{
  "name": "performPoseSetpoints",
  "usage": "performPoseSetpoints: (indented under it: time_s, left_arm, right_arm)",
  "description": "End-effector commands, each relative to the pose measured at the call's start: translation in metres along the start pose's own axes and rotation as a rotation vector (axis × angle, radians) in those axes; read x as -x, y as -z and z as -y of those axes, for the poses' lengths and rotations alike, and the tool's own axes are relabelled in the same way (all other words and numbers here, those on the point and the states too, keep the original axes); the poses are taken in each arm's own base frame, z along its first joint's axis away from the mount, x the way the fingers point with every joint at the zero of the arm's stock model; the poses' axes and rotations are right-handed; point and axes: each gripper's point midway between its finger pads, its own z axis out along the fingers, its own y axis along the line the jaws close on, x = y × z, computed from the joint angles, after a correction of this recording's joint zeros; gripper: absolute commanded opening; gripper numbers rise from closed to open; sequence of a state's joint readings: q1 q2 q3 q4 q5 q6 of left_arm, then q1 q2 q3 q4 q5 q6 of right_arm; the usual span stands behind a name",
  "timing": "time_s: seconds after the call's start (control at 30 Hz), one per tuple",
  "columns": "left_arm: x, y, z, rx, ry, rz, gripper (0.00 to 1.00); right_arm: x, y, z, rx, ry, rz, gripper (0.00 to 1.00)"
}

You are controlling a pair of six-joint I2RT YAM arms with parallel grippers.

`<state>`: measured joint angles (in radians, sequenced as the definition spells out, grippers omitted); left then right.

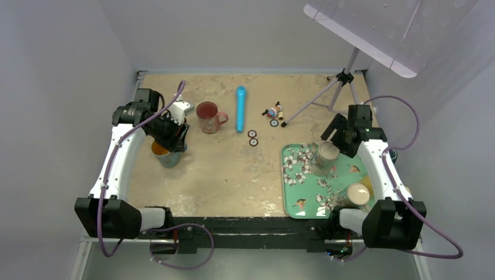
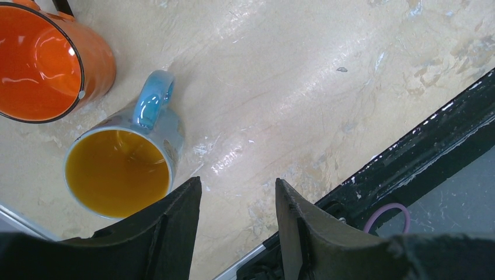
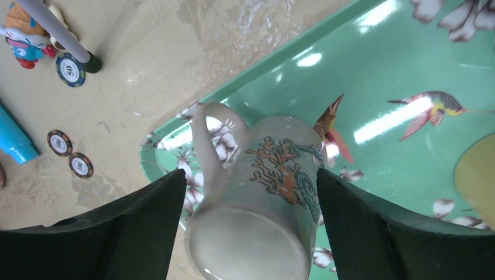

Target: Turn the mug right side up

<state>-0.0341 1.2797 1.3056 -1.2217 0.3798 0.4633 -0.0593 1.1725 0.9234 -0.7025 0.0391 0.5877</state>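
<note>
A white mug with an orange coral pattern (image 3: 274,198) stands upside down on the green flowered tray (image 3: 397,70), its flat base facing the right wrist camera and its handle to the left. My right gripper (image 3: 251,172) is open, one jaw on each side of this mug, not touching it. In the top view the mug (image 1: 327,154) is at the tray's (image 1: 292,181) far edge under the right gripper (image 1: 340,140). My left gripper (image 2: 237,181) is open and empty above bare table, beside an upright blue mug (image 2: 125,169) with a yellow inside.
An orange mug (image 2: 41,64) stands next to the blue mug. A blue cylinder (image 1: 240,109), poker chips (image 1: 253,137) and small toys (image 1: 273,111) lie mid-table. A tripod (image 1: 341,79) stands far right. Another pale cup (image 1: 357,194) sits on the tray.
</note>
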Motion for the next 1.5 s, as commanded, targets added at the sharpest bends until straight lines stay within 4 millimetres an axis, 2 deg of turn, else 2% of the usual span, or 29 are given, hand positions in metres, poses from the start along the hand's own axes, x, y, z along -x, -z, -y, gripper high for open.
performPoseSetpoints:
  time_s: [0.0, 0.13, 0.2, 0.27, 0.37, 0.53, 0.73, 0.93, 1.07, 1.23, 1.3, 1.33, 1.37, 1.47]
  left_arm:
    - [0.011, 0.002, 0.004, -0.02, -0.007, 0.039, 0.54]
    - [0.011, 0.003, 0.004, -0.016, -0.009, 0.04, 0.54]
    - [0.011, 0.003, 0.003, -0.013, -0.012, 0.038, 0.54]
    - [0.01, 0.001, 0.003, -0.016, -0.011, 0.035, 0.54]
    - [0.011, -0.001, 0.003, -0.024, -0.009, 0.035, 0.54]
    - [0.011, 0.0, 0.005, -0.034, -0.019, 0.04, 0.54]
    - [0.012, 0.0, 0.006, -0.032, -0.028, 0.047, 0.54]
    - [0.012, 0.002, 0.004, -0.02, -0.037, 0.046, 0.54]
    - [0.012, 0.003, 0.004, -0.017, -0.038, 0.044, 0.54]
    - [0.013, 0.006, 0.003, -0.008, -0.049, 0.041, 0.54]
    - [0.013, 0.007, 0.001, 0.001, -0.055, 0.04, 0.54]
    - [0.013, 0.008, 0.001, 0.005, -0.058, 0.039, 0.54]
    - [0.013, 0.008, 0.001, 0.007, -0.061, 0.04, 0.54]
    - [0.013, 0.01, 0.002, 0.002, -0.061, 0.039, 0.54]
  right_arm:
    - [0.033, 0.023, -0.014, -0.009, 0.116, 0.029, 0.87]
    - [0.03, 0.04, -0.062, 0.087, 0.417, 0.041, 0.88]
    - [0.026, 0.042, -0.074, 0.105, 0.553, 0.025, 0.88]
    - [0.015, 0.036, -0.084, 0.126, 0.67, -0.044, 0.85]
    - [0.0, 0.017, -0.095, 0.106, 0.781, -0.123, 0.82]
    - [-0.002, -0.018, -0.086, -0.1, 0.866, -0.206, 0.76]
    - [-0.009, -0.054, -0.057, -0.268, 0.896, -0.272, 0.77]
    - [-0.029, -0.067, -0.038, -0.308, 0.9, -0.347, 0.75]
    - [-0.041, -0.064, -0.041, -0.243, 0.884, -0.385, 0.56]
    - [-0.043, -0.062, -0.041, -0.223, 0.893, -0.393, 0.43]
    - [-0.047, -0.065, -0.041, -0.219, 0.897, -0.413, 0.27]
    - [-0.048, -0.065, -0.04, -0.218, 0.899, -0.418, 0.08]
    - [-0.048, -0.065, -0.041, -0.217, 0.899, -0.421, 0.0]
    - [-0.053, -0.059, -0.052, -0.141, 0.886, -0.435, 0.0]
